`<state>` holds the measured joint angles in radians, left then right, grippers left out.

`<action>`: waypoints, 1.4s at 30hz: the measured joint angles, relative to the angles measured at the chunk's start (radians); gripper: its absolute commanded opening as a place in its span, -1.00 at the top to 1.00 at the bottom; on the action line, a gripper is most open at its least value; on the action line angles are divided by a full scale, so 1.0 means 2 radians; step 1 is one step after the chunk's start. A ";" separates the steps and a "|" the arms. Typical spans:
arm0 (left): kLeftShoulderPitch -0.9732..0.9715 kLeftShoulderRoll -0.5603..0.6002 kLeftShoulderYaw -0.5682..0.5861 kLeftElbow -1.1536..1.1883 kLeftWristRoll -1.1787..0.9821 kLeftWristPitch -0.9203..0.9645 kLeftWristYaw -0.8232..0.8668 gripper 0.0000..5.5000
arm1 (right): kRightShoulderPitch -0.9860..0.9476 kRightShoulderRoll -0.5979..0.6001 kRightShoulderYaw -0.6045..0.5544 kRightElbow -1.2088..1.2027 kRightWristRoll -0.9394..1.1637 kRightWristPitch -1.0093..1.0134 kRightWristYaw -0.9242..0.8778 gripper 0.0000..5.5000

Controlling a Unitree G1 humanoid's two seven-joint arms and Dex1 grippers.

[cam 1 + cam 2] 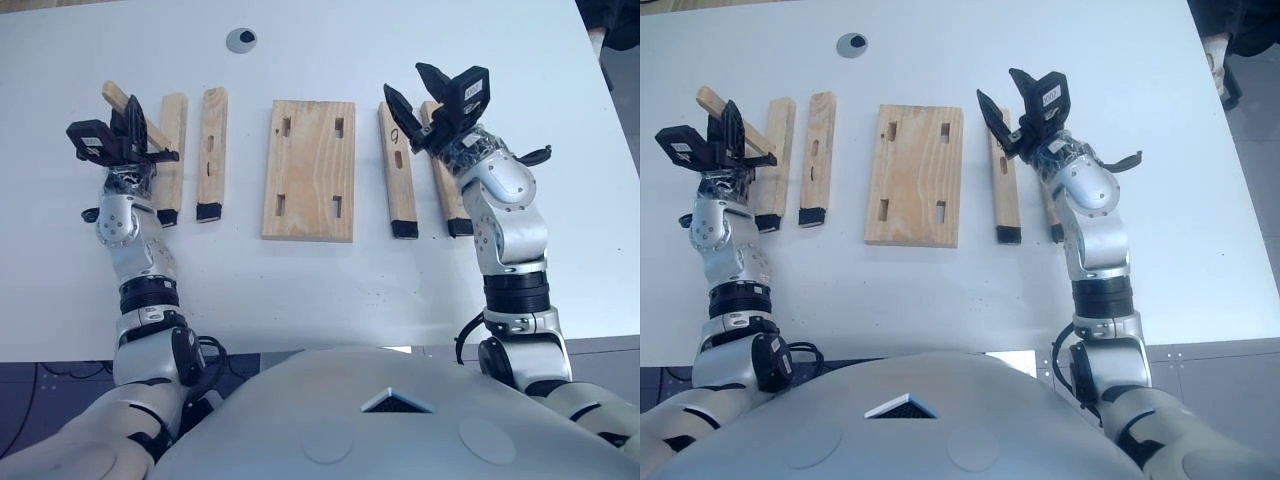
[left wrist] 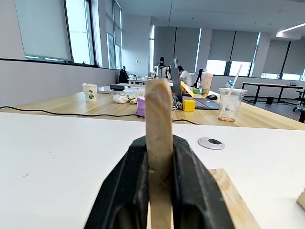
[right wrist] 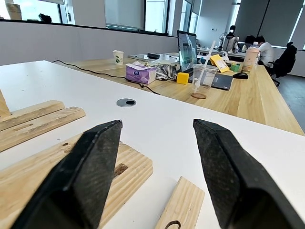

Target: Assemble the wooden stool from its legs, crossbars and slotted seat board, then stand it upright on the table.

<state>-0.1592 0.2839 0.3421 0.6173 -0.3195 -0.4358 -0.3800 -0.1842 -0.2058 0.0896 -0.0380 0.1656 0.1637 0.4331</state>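
1. The seat board [image 1: 308, 170] lies flat in the middle of the white table [image 1: 330, 290], with its four slots facing up.
2. To its left, two legs lie side by side, running from near to far. These are the inner left leg [image 1: 212, 150] and the outer left leg [image 1: 178, 115], and each has a black-tipped near end.
3. The left gripper [image 1: 128, 118] is clamped on a thin crossbar [image 1: 113, 95], just above the outer left leg. The crossbar stands upright, with its free end pointing up. In the left wrist view the strip stands on end, squeezed between the two black fingers [image 2: 119, 191].
4. To the right of the seat board lie two more legs, also running near to far with black-tipped near ends. The inner right leg [image 1: 398, 180] has an oval slot along its length. The outer right leg [image 1: 448, 205] is partly hidden under the right arm.
5. The right gripper [image 1: 405, 80] holds nothing, and its fingers [image 3: 90, 167] are about half open. It hangs over the far ends of the two right legs, with its fingertips pointing far and left, clear of the wood below.
6. A round grey grommet [image 1: 241, 40] is set in the table top at the far side, beyond the left legs.
7. Past the table's far edge, the wrist views show a wooden desk [image 3: 248, 95] with a laptop [image 3: 187, 45] on it.
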 measured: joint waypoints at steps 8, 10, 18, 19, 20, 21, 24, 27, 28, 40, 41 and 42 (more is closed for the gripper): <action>0.005 -0.007 0.004 0.028 -0.009 -0.056 -0.017 0.86 | 0.010 0.000 0.000 -0.002 0.000 0.000 -0.001 0.00; 0.004 -0.006 0.004 0.032 -0.011 -0.058 -0.021 0.86 | 0.010 0.000 0.000 -0.002 0.000 0.000 -0.001 0.00; 0.025 0.014 -0.010 0.033 0.008 -0.053 -0.018 0.64 | 0.028 0.002 0.009 -0.021 -0.002 -0.001 -0.016 0.00; 0.057 0.010 -0.016 0.018 0.016 -0.051 -0.018 0.60 | 0.033 0.002 0.010 -0.026 -0.002 -0.001 -0.020 0.00; 0.066 0.012 -0.019 -0.001 0.018 -0.046 -0.021 0.55 | 0.037 0.002 0.010 -0.026 -0.002 0.000 -0.023 0.00; 0.081 0.017 -0.023 -0.030 0.018 -0.024 -0.021 0.51 | 0.041 0.004 0.011 -0.030 -0.002 0.000 -0.026 0.00; 0.113 0.027 -0.033 -0.105 0.017 0.055 -0.023 0.34 | 0.049 0.020 0.011 -0.040 -0.003 0.000 -0.041 0.00; 0.143 0.045 -0.040 -0.182 0.014 0.149 -0.023 0.16 | 0.054 0.020 0.012 -0.044 -0.005 -0.001 -0.052 0.00; 0.154 0.050 -0.041 -0.207 0.013 0.179 -0.021 0.10 | 0.056 0.020 0.011 -0.045 -0.006 -0.001 -0.056 0.00; 0.172 0.094 -0.030 -0.382 0.007 0.459 0.033 -0.19 | 0.081 0.020 0.005 -0.063 -0.013 -0.002 -0.077 0.00; 0.170 0.095 -0.029 -0.385 0.007 0.477 0.034 -0.19 | 0.082 0.020 0.005 -0.063 -0.013 -0.002 -0.077 0.00; 0.168 0.096 -0.028 -0.386 0.007 0.487 0.036 -0.19 | 0.082 0.020 0.005 -0.063 -0.013 -0.002 -0.078 0.00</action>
<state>0.1771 0.4755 0.2853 -0.1547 -0.3064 0.5388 -0.3070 -0.0211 -0.1658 0.0988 -0.1648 0.1392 0.1589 0.2774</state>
